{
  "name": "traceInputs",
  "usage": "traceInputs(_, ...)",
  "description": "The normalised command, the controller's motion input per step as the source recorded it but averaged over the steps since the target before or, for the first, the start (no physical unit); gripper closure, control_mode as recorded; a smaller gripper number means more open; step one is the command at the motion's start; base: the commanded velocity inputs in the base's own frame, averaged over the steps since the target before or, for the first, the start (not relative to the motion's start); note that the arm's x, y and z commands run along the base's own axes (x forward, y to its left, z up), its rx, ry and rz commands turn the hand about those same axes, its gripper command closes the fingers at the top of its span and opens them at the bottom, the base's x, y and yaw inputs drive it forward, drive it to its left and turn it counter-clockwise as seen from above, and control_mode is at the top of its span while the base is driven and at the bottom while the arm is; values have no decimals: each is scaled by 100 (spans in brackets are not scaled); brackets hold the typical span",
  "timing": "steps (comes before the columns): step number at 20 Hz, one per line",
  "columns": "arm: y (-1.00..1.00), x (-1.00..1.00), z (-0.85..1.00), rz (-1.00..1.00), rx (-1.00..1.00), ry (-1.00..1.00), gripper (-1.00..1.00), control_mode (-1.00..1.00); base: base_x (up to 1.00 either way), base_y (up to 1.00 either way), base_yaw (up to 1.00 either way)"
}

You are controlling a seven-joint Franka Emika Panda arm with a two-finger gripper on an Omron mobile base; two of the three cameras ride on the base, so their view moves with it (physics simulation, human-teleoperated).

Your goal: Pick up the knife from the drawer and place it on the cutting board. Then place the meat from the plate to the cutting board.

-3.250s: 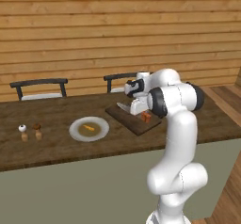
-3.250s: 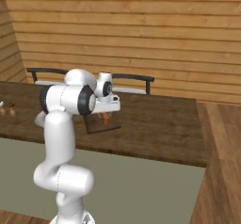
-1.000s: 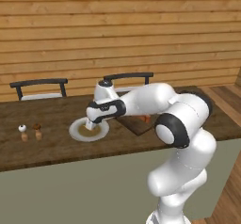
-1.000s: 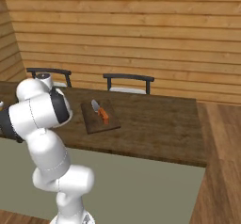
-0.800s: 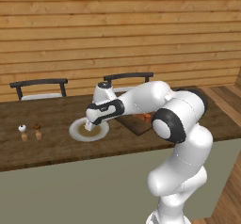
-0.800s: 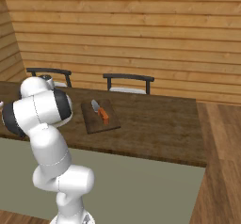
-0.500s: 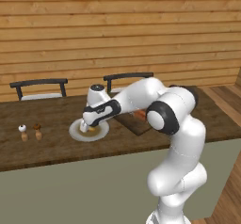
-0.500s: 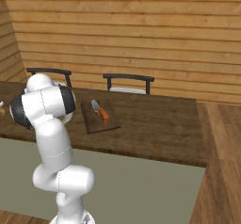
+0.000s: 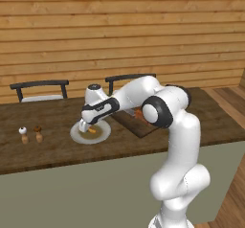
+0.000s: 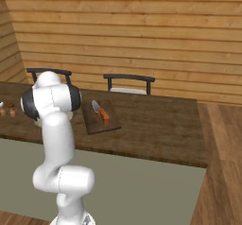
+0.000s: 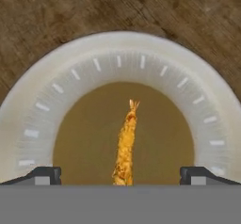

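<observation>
Between my fingertips [image 11: 47, 175], which are standing spread wide apart, my gripper [image 11: 120, 176] is hovering over the meat [image 11: 125, 144], a thin strip lying at the brown centre of the plate [image 11: 42, 96] and running lengthwise away from me. To the right of the plate, the knife [image 10: 100, 112] is already resting on the cutting board [image 10: 113, 123], near the table [image 10: 156, 125] edge. Judging from here, closing too high is risking a miss on so flat a piece, and descending too far is risking my fingertips striking the plate and shoving it.
</observation>
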Motion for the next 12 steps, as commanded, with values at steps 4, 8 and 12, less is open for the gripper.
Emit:
traceInputs(4,10,18,-28,0,0,4,-100,-100,0,0,0)
traceInputs(8,10,14,-30,0,0,4,-100,-100,0,0,0)
traceInputs(12,11,14,-34,0,0,4,-100,-100,0,0,0)
